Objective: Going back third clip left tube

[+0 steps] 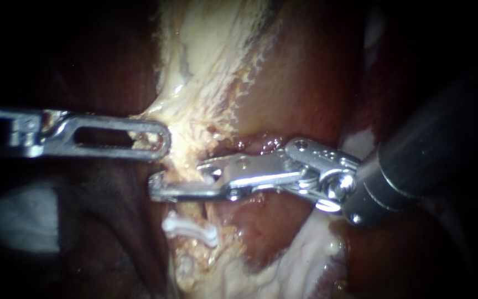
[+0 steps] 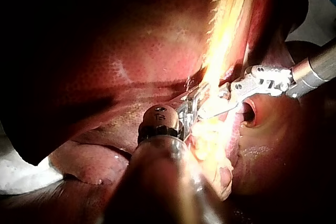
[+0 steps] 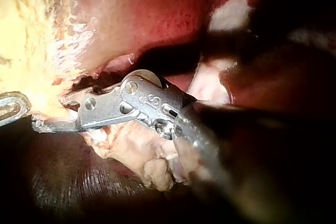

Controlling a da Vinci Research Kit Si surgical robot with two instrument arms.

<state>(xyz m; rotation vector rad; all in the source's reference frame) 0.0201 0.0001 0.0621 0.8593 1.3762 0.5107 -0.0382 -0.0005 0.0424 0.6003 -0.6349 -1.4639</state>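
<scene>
A pale yellowish tube (image 1: pixel 186 213) runs down the middle between dark liver lobes. One white clip (image 1: pixel 189 229) sits across it. A second white clip (image 1: pixel 211 177) shows higher up, between the jaws of my right instrument (image 1: pixel 175 178). These long jaws are closed across the tube and squeeze the clip. My left instrument (image 1: pixel 160 139), with windowed jaws, is shut on the pale fatty tissue (image 1: pixel 195 94) above the tube and holds it leftward. In the right wrist view my right instrument (image 3: pixel 39 125) lies against the yellow tissue.
Dark red liver (image 1: pixel 305 83) flanks the tube on both sides. White fatty tissue (image 1: pixel 305 254) lies below my right instrument's wrist. In the left wrist view my right instrument (image 2: pixel 212 111) crosses just ahead of my left instrument (image 2: pixel 195 103), and bright yellow tissue (image 2: pixel 226 35) rises beyond them.
</scene>
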